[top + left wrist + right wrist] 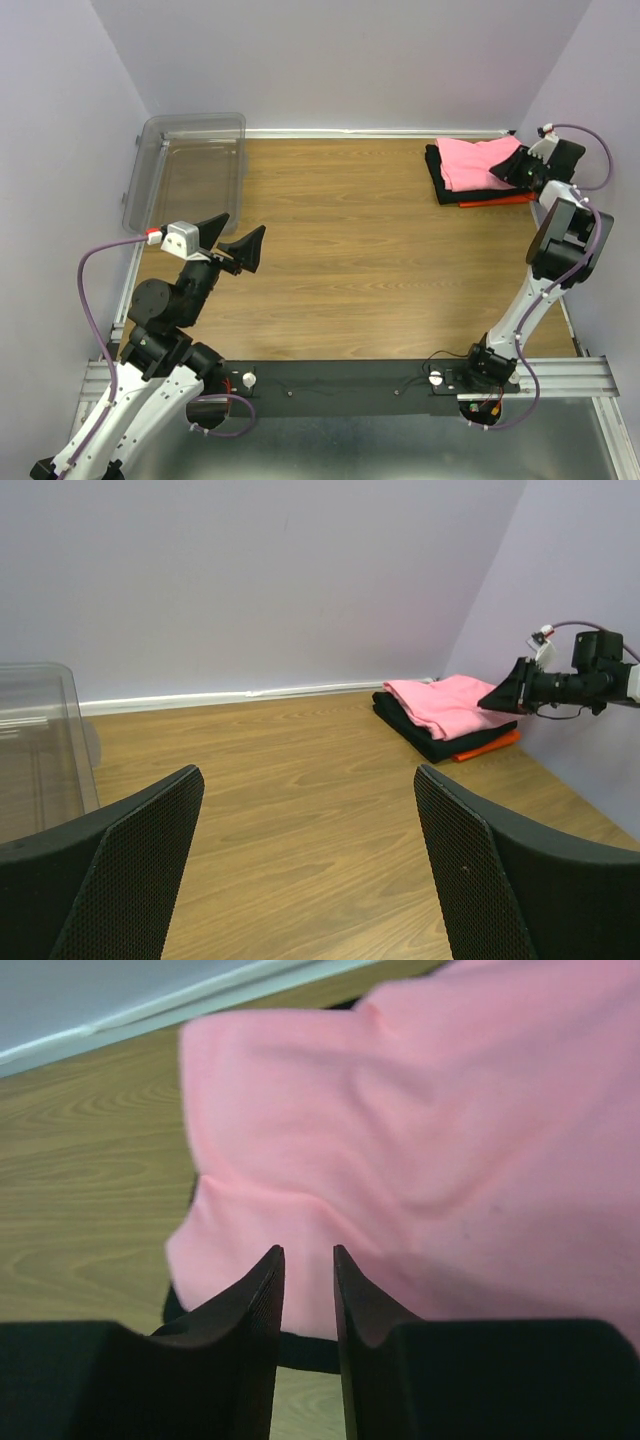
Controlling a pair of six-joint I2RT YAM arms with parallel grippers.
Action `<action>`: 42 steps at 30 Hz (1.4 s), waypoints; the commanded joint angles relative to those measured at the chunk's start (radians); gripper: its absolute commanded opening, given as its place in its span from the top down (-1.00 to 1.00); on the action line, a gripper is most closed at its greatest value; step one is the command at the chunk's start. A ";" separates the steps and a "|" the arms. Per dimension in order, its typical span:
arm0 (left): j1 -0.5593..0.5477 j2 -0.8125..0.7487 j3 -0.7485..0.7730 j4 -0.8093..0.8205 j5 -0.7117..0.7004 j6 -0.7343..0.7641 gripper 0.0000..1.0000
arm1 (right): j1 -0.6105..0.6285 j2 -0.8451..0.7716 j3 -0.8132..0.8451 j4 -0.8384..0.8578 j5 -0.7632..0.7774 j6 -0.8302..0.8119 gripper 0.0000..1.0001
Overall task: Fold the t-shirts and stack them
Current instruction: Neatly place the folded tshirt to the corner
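Observation:
The salmon-pink t-shirt (475, 160) lies folded on top of the black t-shirt (445, 185), with the orange t-shirt (500, 201) at the bottom, stacked at the far right of the table. The stack also shows in the left wrist view (440, 705). My right gripper (516, 170) hovers over the pink shirt's near right edge (400, 1140). Its jaws stand a narrow gap apart with nothing between them (308, 1252). My left gripper (235, 240) is wide open and empty above the bare wood at the left (305, 780), far from the stack.
A clear plastic bin (190, 165) stands at the far left corner, also seen in the left wrist view (40, 740). Purple walls close the back and both sides. The wooden table top (340, 240) lies between bin and stack.

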 commanded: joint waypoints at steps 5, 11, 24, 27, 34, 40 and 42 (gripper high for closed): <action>0.007 -0.017 -0.010 0.008 0.020 0.008 -0.87 | 0.056 -0.061 -0.025 0.030 -0.229 -0.028 0.43; 0.005 -0.014 -0.010 0.008 0.025 0.010 -0.87 | 0.065 0.023 0.013 0.026 -0.183 0.049 0.65; 0.007 -0.005 -0.010 0.014 0.034 0.008 -0.87 | 0.065 0.021 -0.053 -0.085 -0.155 -0.083 0.71; 0.005 -0.003 -0.010 0.016 0.031 0.004 -0.87 | 0.065 -0.051 -0.051 -0.083 -0.198 -0.087 0.63; 0.007 -0.014 -0.013 0.022 0.013 -0.018 -0.87 | 0.070 -0.269 -0.206 -0.089 -0.351 -0.044 0.33; 0.005 0.029 0.021 -0.074 -0.137 -0.114 -0.95 | 0.073 -0.652 -0.501 -0.310 -0.064 -0.427 -0.28; 0.008 0.044 0.029 -0.097 -0.176 -0.139 -0.97 | 0.067 -0.862 -0.623 -0.271 0.073 -0.483 -0.66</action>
